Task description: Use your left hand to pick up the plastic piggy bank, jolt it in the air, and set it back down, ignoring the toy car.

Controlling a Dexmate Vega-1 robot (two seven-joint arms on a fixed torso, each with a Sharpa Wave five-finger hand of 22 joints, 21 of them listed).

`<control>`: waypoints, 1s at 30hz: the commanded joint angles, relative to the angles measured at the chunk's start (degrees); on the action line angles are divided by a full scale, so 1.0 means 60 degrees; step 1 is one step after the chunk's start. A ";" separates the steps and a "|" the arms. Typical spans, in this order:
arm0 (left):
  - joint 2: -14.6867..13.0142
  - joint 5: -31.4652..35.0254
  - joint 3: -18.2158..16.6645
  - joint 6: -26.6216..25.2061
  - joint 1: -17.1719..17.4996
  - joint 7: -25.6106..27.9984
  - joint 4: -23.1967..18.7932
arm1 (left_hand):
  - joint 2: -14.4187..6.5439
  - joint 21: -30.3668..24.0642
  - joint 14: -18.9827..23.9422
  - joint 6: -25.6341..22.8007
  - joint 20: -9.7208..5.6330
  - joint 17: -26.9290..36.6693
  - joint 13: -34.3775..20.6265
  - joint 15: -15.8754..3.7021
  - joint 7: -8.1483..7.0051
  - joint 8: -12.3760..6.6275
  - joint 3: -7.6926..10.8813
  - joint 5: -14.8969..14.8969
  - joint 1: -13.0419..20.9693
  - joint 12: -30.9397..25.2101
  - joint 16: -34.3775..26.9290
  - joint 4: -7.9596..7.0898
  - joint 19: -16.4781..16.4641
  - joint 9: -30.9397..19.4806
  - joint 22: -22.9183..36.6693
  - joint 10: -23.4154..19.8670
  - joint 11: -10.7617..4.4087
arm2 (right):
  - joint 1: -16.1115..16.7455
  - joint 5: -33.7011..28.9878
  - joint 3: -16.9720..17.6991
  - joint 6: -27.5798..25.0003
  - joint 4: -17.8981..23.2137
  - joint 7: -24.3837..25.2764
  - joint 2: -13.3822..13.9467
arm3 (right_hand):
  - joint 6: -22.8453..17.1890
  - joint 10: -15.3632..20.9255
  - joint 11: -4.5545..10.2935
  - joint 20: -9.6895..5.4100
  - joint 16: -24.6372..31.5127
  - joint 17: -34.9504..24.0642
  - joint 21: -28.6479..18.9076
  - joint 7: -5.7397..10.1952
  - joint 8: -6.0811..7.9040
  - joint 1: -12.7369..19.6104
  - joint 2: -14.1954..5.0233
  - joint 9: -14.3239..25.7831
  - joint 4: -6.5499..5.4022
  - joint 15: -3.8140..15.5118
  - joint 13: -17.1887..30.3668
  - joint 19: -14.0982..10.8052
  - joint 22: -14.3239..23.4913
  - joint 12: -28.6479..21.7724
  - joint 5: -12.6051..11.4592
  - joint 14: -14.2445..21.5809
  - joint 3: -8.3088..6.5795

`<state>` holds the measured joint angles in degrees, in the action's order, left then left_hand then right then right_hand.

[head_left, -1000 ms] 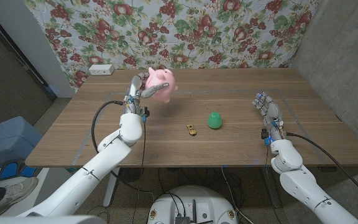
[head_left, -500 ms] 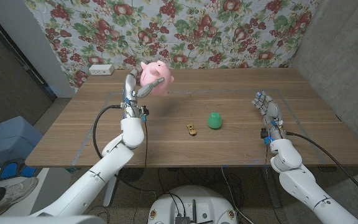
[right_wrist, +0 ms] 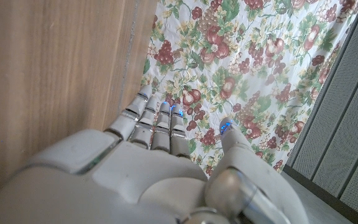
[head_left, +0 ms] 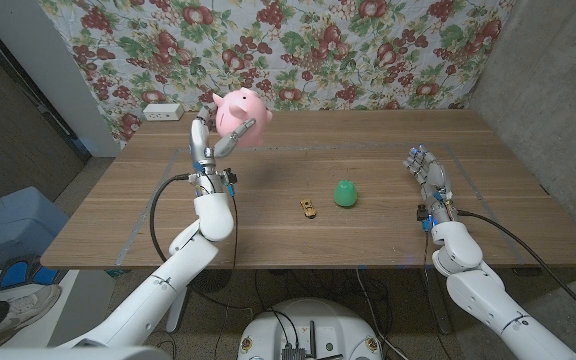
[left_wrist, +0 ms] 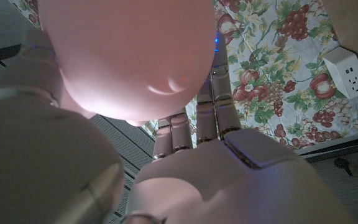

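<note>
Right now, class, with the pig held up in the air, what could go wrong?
1. The left hand holds the pig high above the table; a jolt could shake it loose, and it might fall.
2. Coming down, it could land near the toy car or green egg and knock them.

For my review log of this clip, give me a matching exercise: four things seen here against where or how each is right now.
1. piggy bank
2. toy car
3. green egg-shaped toy
4. right hand

a. at the table's right side, holding nothing
b. on the table, just right of the car
c. lifted, in the left hand
d. on the table near its middle

Pairs: 1-c, 2-d, 3-b, 4-a
</note>
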<state>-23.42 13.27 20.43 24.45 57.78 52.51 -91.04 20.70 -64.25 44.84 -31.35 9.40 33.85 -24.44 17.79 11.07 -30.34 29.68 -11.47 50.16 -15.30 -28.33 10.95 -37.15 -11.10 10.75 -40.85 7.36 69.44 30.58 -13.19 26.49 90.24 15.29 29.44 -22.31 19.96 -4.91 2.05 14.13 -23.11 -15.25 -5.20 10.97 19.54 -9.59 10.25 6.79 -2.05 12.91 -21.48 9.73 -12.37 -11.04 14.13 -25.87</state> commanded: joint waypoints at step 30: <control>-0.1133 -0.1569 0.0029 -0.4998 0.0099 -0.3398 -0.2358 | -0.4221 -0.1148 0.3864 -0.3625 -0.3380 0.0032 -0.0073 -0.5195 -0.1705 -0.0286 0.1807 -0.1397 0.4118 0.0137 0.0043 -0.0077 -0.0746 -0.1527 -0.0009 -0.2591 -0.2475 | -0.0236 -0.0034 -0.0125 -0.0091 -0.0164 0.0062 -0.0081 | -0.0019 0.0048 0.0019 -0.0014 0.0013 -0.0002 0.0138 0.0004 -0.0002 -0.0065 -0.0020 0.0040 0.0004 0.0018 0.0043 -0.0144 0.0038 0.0022 -0.0077 0.0070 -0.0055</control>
<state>-26.40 7.62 19.59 7.58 58.58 39.35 -98.79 20.70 -64.26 44.95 -31.36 9.40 33.86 -24.59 17.68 11.07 -30.35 29.69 -11.47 50.16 -14.57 -27.83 10.95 -37.15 -11.10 10.49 -41.04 7.16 68.19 30.13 -13.86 25.80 89.61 16.02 28.92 -22.31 19.96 -4.91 1.64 14.13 -23.13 -14.60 -5.21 10.97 19.54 -9.59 10.25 6.79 -2.05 12.91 -21.89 9.74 -12.37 -11.04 14.13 -25.87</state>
